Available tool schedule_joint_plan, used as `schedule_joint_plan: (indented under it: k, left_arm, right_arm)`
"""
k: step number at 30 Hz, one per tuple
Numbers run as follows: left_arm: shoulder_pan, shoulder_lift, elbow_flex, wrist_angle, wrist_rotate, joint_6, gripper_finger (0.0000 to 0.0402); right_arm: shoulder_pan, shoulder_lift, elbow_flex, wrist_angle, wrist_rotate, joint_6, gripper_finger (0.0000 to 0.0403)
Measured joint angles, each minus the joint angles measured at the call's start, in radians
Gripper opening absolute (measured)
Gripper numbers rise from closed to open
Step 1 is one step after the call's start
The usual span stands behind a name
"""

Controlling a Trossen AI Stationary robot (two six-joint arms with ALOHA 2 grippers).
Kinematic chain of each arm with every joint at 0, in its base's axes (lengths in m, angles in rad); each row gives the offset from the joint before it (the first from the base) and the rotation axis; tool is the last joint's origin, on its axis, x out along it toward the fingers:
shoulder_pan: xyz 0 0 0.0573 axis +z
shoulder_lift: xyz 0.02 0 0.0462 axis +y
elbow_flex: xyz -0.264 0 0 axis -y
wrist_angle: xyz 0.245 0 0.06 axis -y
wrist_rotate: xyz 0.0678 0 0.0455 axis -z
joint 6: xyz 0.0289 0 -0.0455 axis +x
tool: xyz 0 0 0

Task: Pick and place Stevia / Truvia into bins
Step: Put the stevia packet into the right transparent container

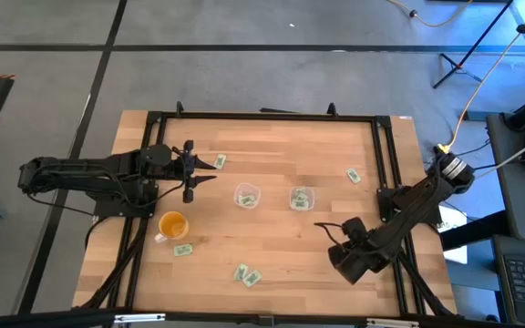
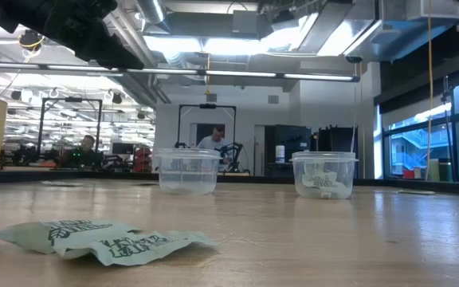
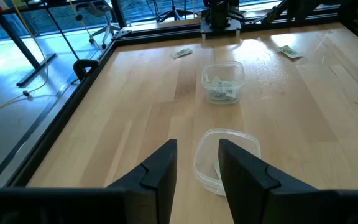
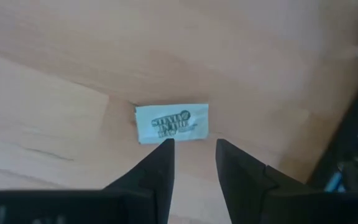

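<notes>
Green-and-white Stevia packets lie flat on the wooden table: one near my left gripper (image 1: 220, 161), one toward the right (image 1: 354, 176), one by the mug (image 1: 182, 249), and a crumpled pair at the near edge (image 1: 246, 274) (image 2: 102, 237). Two clear bins stand mid-table; the left bin (image 1: 247, 195) (image 3: 227, 158) sits just ahead of my open left gripper (image 1: 203, 172) (image 3: 197, 155). The right bin (image 1: 301, 198) (image 3: 222, 82) holds several packets. My right gripper (image 1: 356, 247) (image 4: 192, 144) is open, pointing down over another packet (image 4: 171, 122) that lies just past its fingertips.
An orange mug stands near my left arm, toward the near side. A black metal frame (image 1: 262, 116) runs around the table's edges. Bare wood lies between the bins and the near edge. People and equipment show in the room beyond the table.
</notes>
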Motion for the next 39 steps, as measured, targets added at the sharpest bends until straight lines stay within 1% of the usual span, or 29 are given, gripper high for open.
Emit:
schedule_joint_plan:
  k: [5,7,10,17,24,29,32,39]
  left_arm:
    - [0.000,0.000,0.000,0.000,0.000,0.000,0.0114]
    - [0.000,0.000,0.000,0.000,0.000,0.000,0.0114]
    - [0.000,0.000,0.000,0.000,0.000,0.000,0.0114]
    - [0.000,0.000,0.000,0.001,0.000,0.000,0.0114]
    - [0.000,0.000,0.000,0.001,0.000,0.000,0.0114]
    - [0.000,0.000,0.000,0.001,0.000,0.000,0.0114]
    - [0.000,0.000,0.000,0.001,0.000,0.000,0.0114]
    - [0.000,0.000,0.000,0.001,0.000,0.000,0.0114]
  right_arm:
    - [0.000,-0.066,-0.177,0.227,-0.002,0.001,0.0121]
    - [0.000,-0.072,-0.227,0.278,-0.009,0.001,0.0121]
    - [-0.001,-0.074,-0.268,0.304,-0.052,0.002,0.0121]
    - [-0.002,-0.075,-0.312,0.381,-0.053,0.001,0.0121]
    - [-0.002,-0.074,-0.362,0.422,-0.053,0.021,0.0121]
    - [-0.002,-0.082,-0.413,0.498,-0.052,0.024,0.0120]
    - [-0.002,-0.081,-0.413,0.500,-0.053,0.023,0.0110]
    - [-0.002,-0.078,-0.411,0.510,-0.051,0.022,0.0068]
